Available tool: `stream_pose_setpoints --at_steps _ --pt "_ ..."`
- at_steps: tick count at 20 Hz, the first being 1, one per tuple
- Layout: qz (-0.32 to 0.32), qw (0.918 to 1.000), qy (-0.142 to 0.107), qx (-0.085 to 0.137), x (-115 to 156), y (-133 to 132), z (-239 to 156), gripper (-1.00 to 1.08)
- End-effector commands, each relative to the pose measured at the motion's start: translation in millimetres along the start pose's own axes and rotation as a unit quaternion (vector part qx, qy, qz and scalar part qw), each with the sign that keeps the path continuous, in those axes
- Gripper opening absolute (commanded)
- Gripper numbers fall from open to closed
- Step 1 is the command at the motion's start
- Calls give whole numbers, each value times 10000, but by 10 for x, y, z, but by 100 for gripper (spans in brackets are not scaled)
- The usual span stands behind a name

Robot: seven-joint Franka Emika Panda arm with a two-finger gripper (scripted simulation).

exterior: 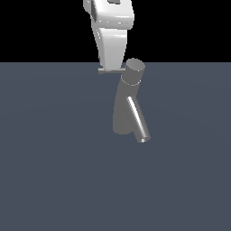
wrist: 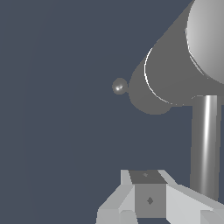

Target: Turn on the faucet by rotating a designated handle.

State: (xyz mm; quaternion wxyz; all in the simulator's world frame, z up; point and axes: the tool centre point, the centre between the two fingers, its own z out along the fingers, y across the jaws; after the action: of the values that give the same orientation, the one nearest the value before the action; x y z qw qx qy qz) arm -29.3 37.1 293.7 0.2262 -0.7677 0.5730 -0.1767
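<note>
Exterior view
Arm pose: the white arm (exterior: 109, 34) comes down from the top edge, nearly upright, its lower end meeting the handle (exterior: 104, 71) just beside the faucet's cap.
Pincer: its tip sits at the handle (exterior: 111, 67); the fingers are hidden behind the arm's own body, so I cannot tell how wide they stand or whether they hold the rod.
Faucet: the faucet (exterior: 124, 106) stands on the dark blue-grey counter (exterior: 54, 171) near the middle, its column tilted toward the exterior view's right at the top, with a round cap above.
Spout: the shiny spout (exterior: 138, 121) angles down toward the exterior view's right.
Handle: a thin grey rod projecting from the cap toward the exterior view's left, partly covered by the arm.
Writing: none legible.
Cut off: the arm's upper part leaves the picture.

Wrist view
Pincer: pale blocky parts (wrist: 151, 199) show at the edge, cropped; the gap is unclear.
Faucet: the column and cap (wrist: 175, 74) fill one corner, cropped.
Shiny rod: a bright cylinder (wrist: 204, 144) runs from the cap toward the pincer parts; its end is hidden.
Small ball: a round glossy end (wrist: 119, 86) shows beside the column; what it belongs to is unclear.
</note>
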Motion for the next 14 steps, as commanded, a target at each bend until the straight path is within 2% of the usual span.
stream_pose_setpoints --at_steps 1,9,14 --pt "83 10000 23 37 19 -23 35 -100" --pt "114 9999 27 52 28 -36 48 -100" --pt "114 9999 27 52 15 81 49 -100"
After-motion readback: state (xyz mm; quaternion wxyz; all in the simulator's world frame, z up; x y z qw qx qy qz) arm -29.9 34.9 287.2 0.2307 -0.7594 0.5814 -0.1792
